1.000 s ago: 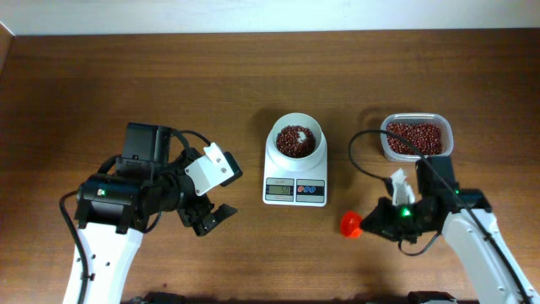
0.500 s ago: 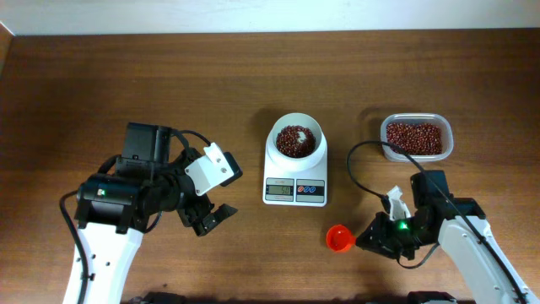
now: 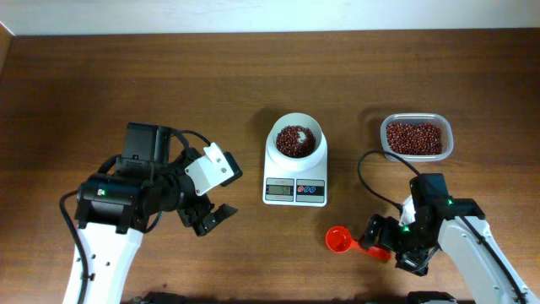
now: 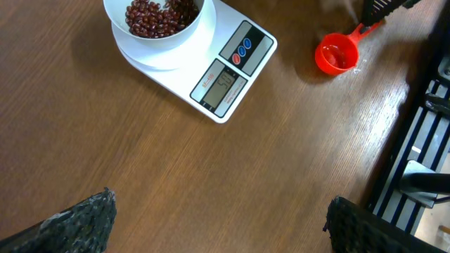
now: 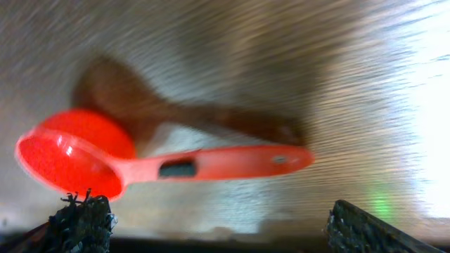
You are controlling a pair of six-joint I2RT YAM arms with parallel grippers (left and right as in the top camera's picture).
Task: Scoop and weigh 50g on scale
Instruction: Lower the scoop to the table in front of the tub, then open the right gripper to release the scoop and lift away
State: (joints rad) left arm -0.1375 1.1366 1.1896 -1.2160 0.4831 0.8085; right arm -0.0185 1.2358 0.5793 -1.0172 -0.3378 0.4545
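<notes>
Plainly, left tool [image 3: 211,218] and right tool [image 5: 221,228] gape open.
Empty red scoop [image 3: 338,240] lies on the bench [image 3: 253,76] by the right tool; scale [image 3: 294,191] bowl [image 3: 294,118] holds beans [image 3: 294,140].

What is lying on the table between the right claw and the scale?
A red scoop, empty, its handle toward the open right gripper; the rest of the stretch up to the scale is bare wood. The overhead view shows it.

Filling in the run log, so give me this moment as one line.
left gripper: open, empty | right gripper: open | scoop: empty, ungripped | bowl: beans, on scale
</notes>
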